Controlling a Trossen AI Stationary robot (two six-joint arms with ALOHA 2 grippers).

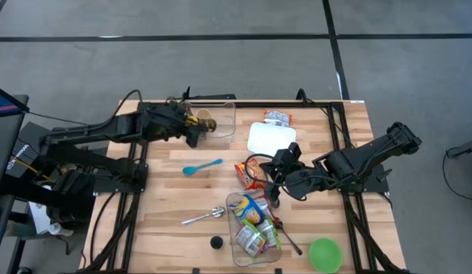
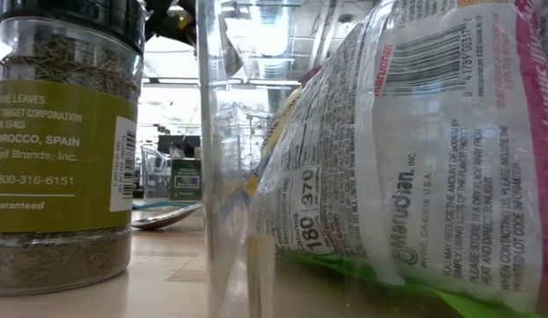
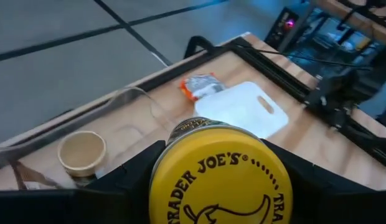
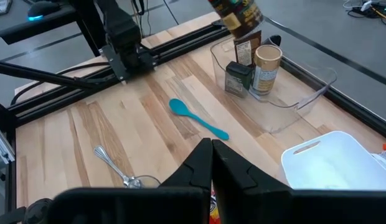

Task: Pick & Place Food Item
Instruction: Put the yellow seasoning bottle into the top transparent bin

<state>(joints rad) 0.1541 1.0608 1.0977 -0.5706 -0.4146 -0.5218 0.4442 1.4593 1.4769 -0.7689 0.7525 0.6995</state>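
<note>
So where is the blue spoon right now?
In the high view, the light blue plastic spoon lies on the wooden table left of centre, just in front of the clear plastic bin, with the metal spoon nearer the front edge.

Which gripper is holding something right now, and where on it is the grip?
The left gripper holds a yellow-lidded Trader Joe's jar, fingers clamped on opposite sides just below the lid, over the clear bin. The right gripper is shut and holds nothing.

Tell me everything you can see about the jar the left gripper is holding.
The jar has a round yellow lid printed with Trader Joe's in dark letters; the right wrist view shows dark contents and a label. The left gripper clamps it from both sides, tilted, above the clear bin at the table's far edge, which already holds a tan-lidded container.
</note>
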